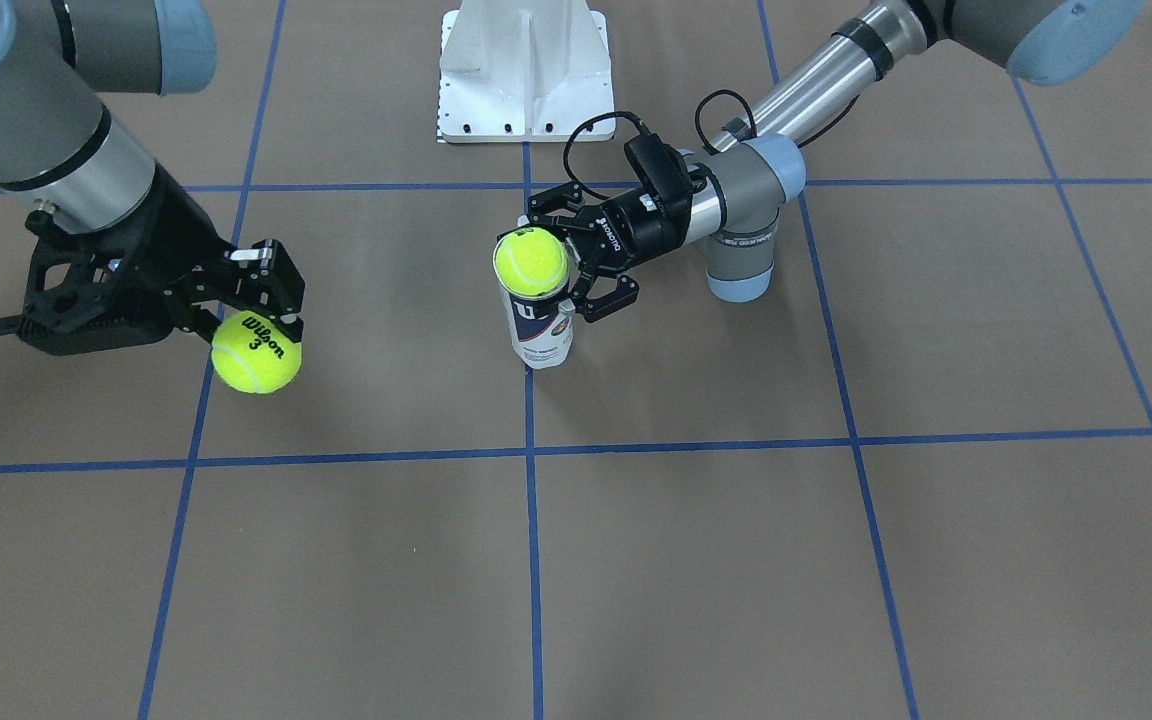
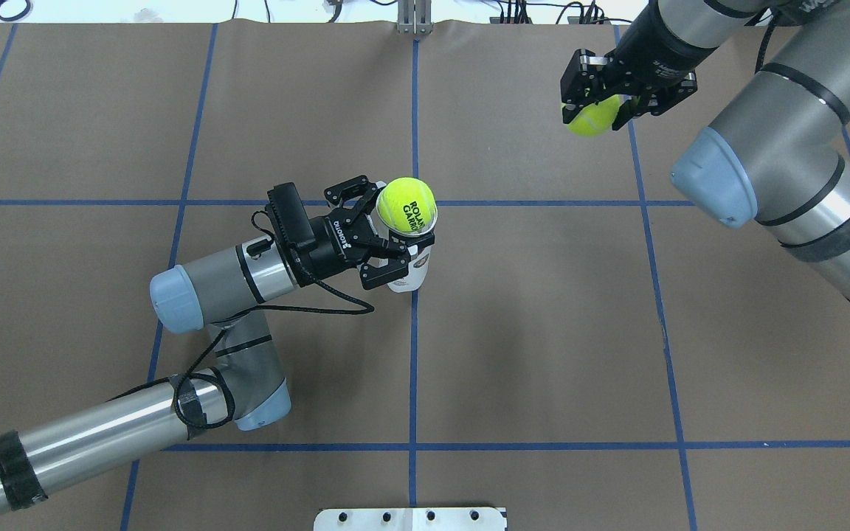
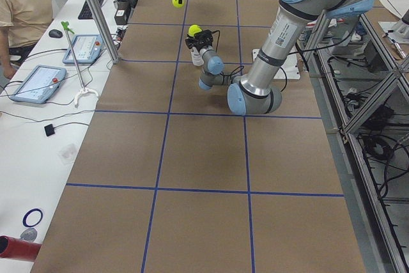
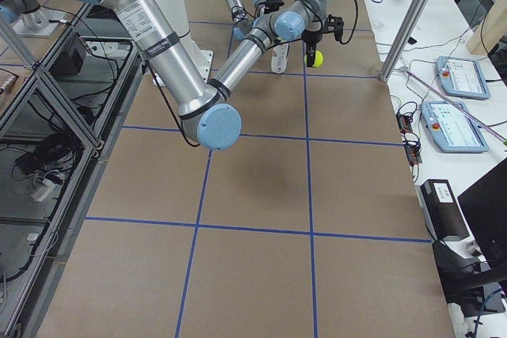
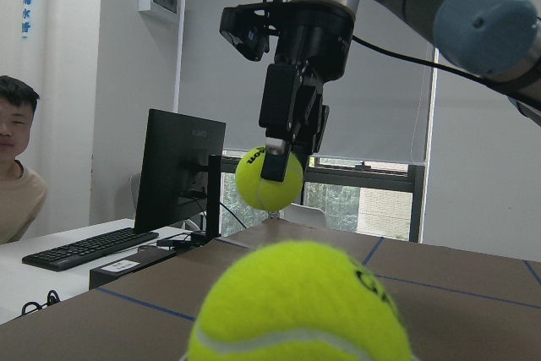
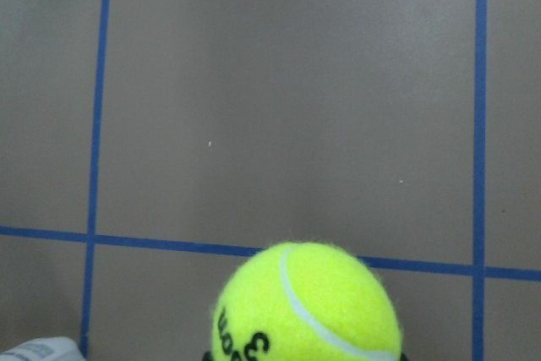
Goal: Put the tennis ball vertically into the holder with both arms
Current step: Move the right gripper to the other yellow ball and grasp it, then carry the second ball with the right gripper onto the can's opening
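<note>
Holder (image 1: 541, 335) stands upright on the counter (image 1: 736, 560), near the middle where the blue tape lines cross. Left pincer (image 1: 568, 258) comes in sideways near its top, one finger on each side of the clear wall, clamped on the holder. One tennis ball (image 2: 406, 206) sits in the holder's mouth, mostly sticking out above the rim, right at the left pincer's fingertips. Right pincer (image 1: 246, 328) is well apart from the holder, toward the robot's right. It points down and pinches a second ball, the Wilson 3 ball (image 1: 256, 351), between its fingers. Nothing is touching the top ball from above.
</note>
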Motion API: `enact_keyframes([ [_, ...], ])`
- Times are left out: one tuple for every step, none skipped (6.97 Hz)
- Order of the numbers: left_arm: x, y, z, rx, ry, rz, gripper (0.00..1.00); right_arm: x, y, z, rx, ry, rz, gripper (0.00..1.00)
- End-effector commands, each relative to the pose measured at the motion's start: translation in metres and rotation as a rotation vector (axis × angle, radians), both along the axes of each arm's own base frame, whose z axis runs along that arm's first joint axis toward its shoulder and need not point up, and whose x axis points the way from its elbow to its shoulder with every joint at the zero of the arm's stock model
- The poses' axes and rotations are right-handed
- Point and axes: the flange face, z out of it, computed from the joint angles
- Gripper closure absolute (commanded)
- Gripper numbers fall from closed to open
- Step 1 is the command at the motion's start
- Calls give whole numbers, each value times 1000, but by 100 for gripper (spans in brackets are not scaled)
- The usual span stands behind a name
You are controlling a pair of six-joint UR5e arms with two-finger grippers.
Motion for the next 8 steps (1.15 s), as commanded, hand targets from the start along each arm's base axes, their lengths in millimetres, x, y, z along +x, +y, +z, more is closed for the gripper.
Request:
enact_keyframes([
  [-1, -2, 1, 2, -4, 0, 12, -16, 32, -65, -67, -45, 18, 100],
  [-1, -1, 1, 3, -4, 3, 12, -13, 47, -94, -75, -39, 6, 100],
  [0, -1, 2, 3, -4, 3, 11, -14, 55, -104, -74, -44, 0, 100],
  [0, -2, 2, 3, -6, 3, 7, -23, 60, -109, -81, -47, -4, 100],
  [0, -2, 4, 1, -10, 3, 5, -29, 65, -119, -100, -58, 6, 100],
  [1, -1, 9, 20, -31, -20, 4, -36, 71, -127, -111, -64, 7, 100],
  [2, 1, 12, 31, -43, -28, 4, -47, 78, -127, -111, -56, 7, 100],
  [3, 2, 12, 31, -43, -27, 4, -53, 83, -135, -106, -59, 4, 100],
])
